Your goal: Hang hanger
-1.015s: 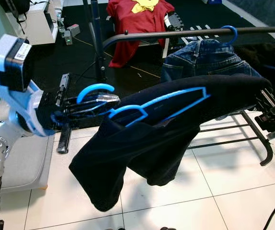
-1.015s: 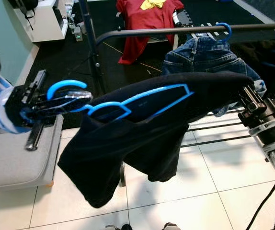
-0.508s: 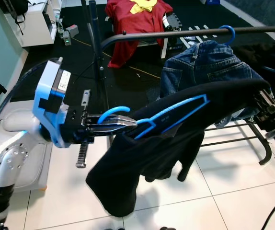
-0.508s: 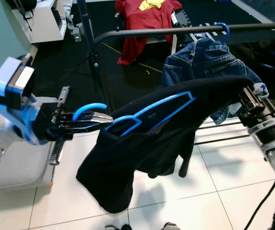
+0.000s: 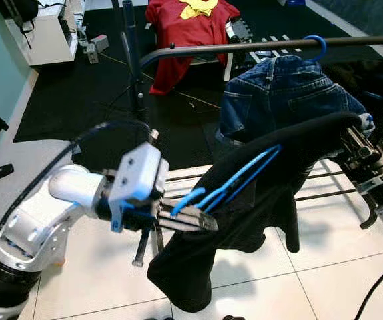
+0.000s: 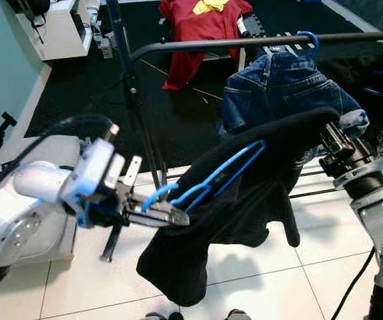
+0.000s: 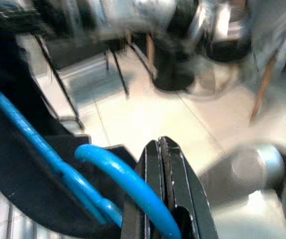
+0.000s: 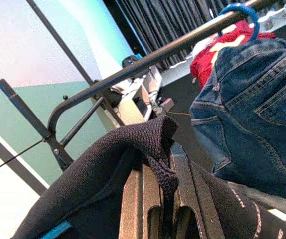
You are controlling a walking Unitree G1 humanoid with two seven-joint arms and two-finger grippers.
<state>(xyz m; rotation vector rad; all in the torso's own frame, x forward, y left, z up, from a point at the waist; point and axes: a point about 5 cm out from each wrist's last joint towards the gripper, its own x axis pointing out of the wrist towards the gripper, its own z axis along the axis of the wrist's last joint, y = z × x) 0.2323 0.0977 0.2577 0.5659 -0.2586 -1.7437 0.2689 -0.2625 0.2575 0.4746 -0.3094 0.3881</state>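
Hanger held below the rail
My left gripper clamps the blue hanger's hook; my right gripper pinches the black garment

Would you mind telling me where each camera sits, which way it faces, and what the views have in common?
Left eye view: head, looking down at the clothes rail and jeans; both arms show.
Right eye view: head, same scene; left gripper holds the blue hanger.
Left wrist view: along its shut fingers at the hanger's hook and tiled floor.
Right wrist view: along its fingers pinching the black garment, up at the rail.
Shared: hanger and garment.
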